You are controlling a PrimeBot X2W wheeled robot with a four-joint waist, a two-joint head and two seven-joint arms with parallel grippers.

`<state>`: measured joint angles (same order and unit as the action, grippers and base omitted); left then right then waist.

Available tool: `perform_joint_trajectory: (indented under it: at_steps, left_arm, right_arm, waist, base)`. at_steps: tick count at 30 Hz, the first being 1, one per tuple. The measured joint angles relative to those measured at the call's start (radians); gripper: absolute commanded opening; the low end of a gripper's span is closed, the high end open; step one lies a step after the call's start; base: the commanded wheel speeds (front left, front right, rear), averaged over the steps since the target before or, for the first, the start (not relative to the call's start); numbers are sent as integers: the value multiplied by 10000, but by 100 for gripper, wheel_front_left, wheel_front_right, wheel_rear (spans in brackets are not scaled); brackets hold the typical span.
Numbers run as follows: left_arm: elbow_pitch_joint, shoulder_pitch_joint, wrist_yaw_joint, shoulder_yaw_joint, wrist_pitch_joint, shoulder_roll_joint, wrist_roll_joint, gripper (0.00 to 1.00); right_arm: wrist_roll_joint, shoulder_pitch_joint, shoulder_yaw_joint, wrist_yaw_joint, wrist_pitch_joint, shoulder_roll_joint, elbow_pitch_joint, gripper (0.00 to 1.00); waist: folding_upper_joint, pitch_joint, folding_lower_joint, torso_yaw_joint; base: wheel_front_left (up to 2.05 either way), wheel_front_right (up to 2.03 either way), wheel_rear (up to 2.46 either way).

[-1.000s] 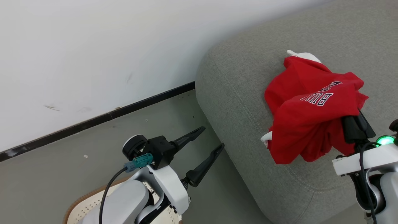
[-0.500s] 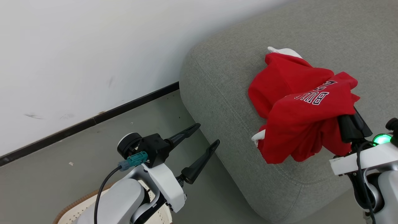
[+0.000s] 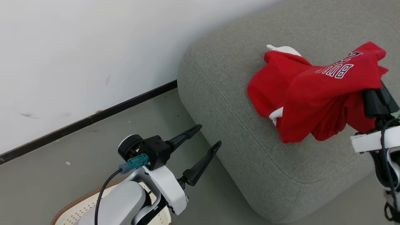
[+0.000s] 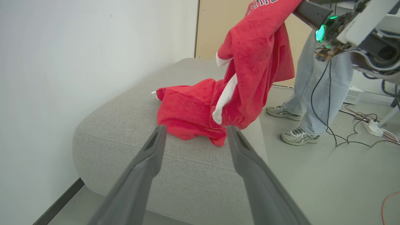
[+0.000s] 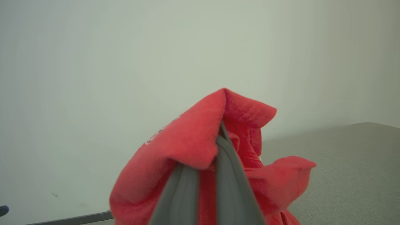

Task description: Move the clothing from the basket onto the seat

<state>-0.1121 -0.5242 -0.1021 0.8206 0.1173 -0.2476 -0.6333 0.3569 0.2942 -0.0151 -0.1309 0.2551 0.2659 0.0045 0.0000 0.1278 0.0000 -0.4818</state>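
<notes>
Status: red clothing (image 3: 312,93) over sofa (image 3: 225,93) end nearest the wall.
Jaws of right gripper (image 5: 212,147) clamped on it, lower folds resting on the cushion; left gripper (image 3: 209,135) spread, empty.

A white wall (image 3: 78,47) ran along the left, a faint grey scuff (image 3: 29,115) low on it, and a black baseboard (image 3: 93,117) met the grey floor (image 3: 47,181). A tiny white speck (image 3: 67,163) lay on that floor. Over in the left wrist view, a person (image 4: 303,87) in pale blue jeans stood in grey-white sneakers (image 4: 298,136), with a beige panel (image 4: 212,28) behind. Dark cables (image 4: 359,120) trailed to a white power strip (image 4: 373,127), and an orange cable (image 4: 390,200) curled near the corner.
</notes>
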Motion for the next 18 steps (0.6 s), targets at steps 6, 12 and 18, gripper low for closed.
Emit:
perform_joint_trajectory:
  at_steps: [6, 12, 18]
  left_arm:
    - [58, 0, 31, 4, 0, 8, 0, 100]
    - [75, 2, 31, 6, -15, -23, -6, 100]
    - [148, 7, 40, 6, -61, -52, -88, 100]
  right_arm:
    - [8, 586, 105, 0, 2, 596, 174, 0]
    - [341, 1246, 107, -2, 2, 1174, 780, 0]
    - [721, 1762, 249, -2, 0, 1820, 1718, 0]
  waist:
    - [0, 58, 0, -8]
    - [0, 138, 0, 7]
    - [0, 244, 0, 48]
  base:
    - [0, 0, 0]
    - [0, 0, 0]
    - [0, 0, 0]
